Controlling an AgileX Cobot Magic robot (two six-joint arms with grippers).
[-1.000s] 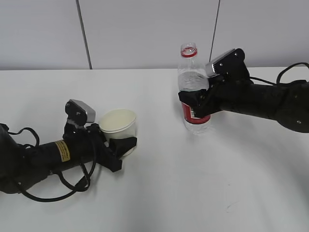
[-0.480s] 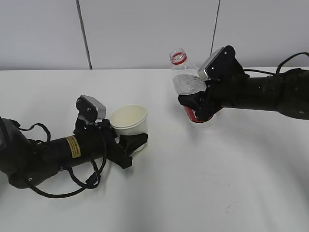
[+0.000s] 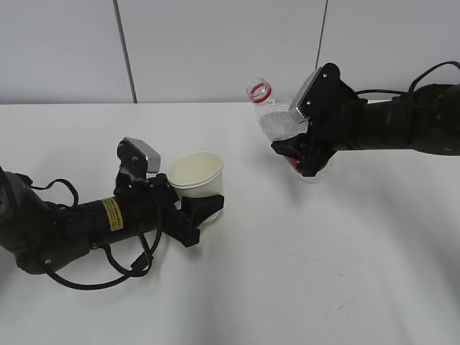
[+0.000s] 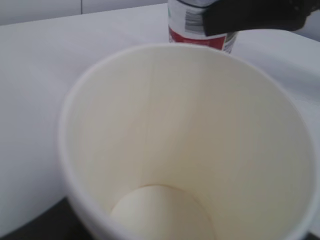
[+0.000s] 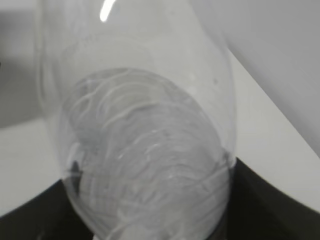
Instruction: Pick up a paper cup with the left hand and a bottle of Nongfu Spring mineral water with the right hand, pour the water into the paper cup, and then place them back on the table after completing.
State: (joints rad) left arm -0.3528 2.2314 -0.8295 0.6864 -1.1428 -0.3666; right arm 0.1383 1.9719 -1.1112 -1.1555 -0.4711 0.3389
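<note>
The left hand, the arm with the yellow label [image 3: 109,214], has its gripper [image 3: 195,210] shut on a cream paper cup [image 3: 197,177], held upright just above the white table [image 3: 287,259]. The cup fills the left wrist view [image 4: 190,145] and looks empty. The right hand's gripper [image 3: 300,152] is shut on the uncapped Nongfu Spring bottle [image 3: 277,122], lifted and tilted with its red-ringed neck [image 3: 259,90] leaning left toward the cup. Clear water shows low in the bottle in the right wrist view [image 5: 145,165]. The bottle's red label shows past the cup [image 4: 200,35].
A grey panelled wall [image 3: 215,50] stands behind the table's far edge. Black cables [image 3: 122,269] loop beside the left arm on the table. The table surface in front of both arms is bare white.
The right gripper has lifted the bottle off the table and tilted its neck left. The left gripper has carried the cup up and to the right, closer to the bottle.
</note>
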